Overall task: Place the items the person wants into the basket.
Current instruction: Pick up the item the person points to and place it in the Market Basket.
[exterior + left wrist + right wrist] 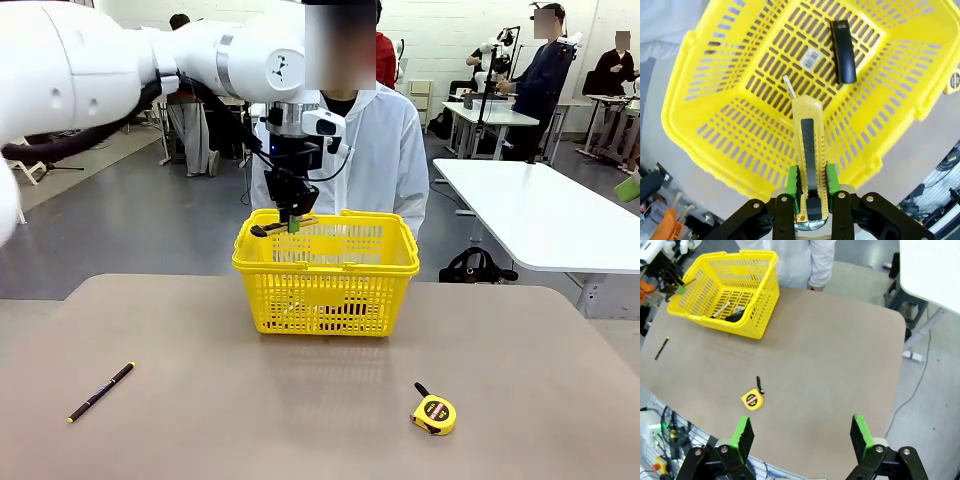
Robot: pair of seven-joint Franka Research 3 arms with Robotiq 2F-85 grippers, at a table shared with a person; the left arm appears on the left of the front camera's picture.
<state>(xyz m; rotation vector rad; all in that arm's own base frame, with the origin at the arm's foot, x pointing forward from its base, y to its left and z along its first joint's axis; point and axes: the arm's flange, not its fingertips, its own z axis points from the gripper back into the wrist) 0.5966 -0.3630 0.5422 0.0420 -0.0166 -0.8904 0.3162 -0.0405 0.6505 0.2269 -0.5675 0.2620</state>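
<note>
your left gripper (812,190) is clamped on the slim yellow-and-black utility knife (809,155), right above the yellow lattice plastic basket (325,268). white-barrel marker w/ black cap (843,51) lies inside already, so only the knife drop's left. right gripper (802,437) is wide open, holding nothing.

Yellow lattice basket (326,278); yellow utility knife (809,159) with black slider; green gripper pads (793,183); yellow tape measure (434,413); tan table (250,410).

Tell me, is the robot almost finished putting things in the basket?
Nearly. One dark item already lies in the yellow basket. The left gripper holds the utility knife over the basket; it just needs dropping in.
</note>
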